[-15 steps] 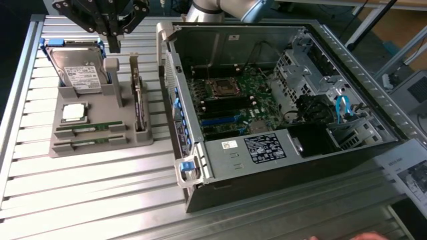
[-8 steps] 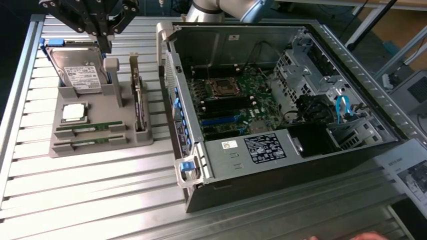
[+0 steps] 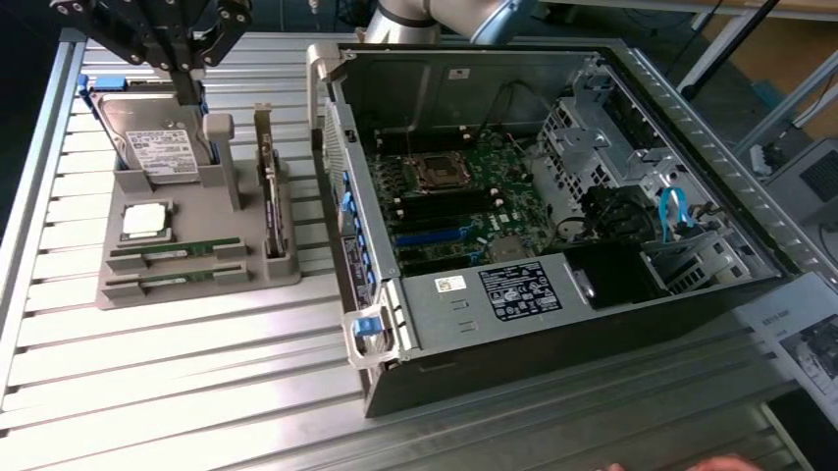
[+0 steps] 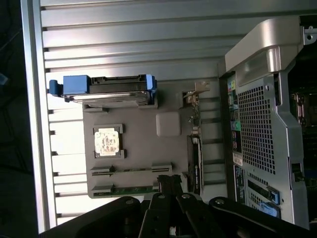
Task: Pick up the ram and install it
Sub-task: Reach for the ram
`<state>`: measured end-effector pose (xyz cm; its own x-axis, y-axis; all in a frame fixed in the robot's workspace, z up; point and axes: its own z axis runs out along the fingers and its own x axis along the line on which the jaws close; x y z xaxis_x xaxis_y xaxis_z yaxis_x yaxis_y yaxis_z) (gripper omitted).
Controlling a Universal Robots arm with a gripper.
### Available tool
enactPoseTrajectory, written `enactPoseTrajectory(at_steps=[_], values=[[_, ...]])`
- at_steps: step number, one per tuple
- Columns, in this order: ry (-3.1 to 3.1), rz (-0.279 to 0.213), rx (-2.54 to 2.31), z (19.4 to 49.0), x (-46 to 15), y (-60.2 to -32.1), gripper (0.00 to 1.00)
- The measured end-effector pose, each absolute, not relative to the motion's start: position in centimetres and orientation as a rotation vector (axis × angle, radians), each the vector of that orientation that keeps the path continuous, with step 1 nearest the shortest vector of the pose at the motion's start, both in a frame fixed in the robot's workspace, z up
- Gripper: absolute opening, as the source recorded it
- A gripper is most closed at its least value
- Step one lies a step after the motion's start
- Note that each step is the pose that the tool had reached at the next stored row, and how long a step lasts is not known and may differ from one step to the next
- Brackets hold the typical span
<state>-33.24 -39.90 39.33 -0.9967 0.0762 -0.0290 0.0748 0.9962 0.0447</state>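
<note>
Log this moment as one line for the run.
gripper: shut, empty, above holder | ram: both sticks in holder slots, not picked | case: open

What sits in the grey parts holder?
The grey holder holds a hard drive, a silver processor, two ram sticks and an upright expansion card. The sticks' lower edges are sunk in their slots, and the gripper covers part of the drive's top.
</note>
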Motion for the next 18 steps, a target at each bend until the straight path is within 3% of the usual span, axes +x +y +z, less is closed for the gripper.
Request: enactPoseTrajectory(at_steps=[18], values=[[3.108,0.068,0.117,39.3,-35.7,-39.9,0.10]])
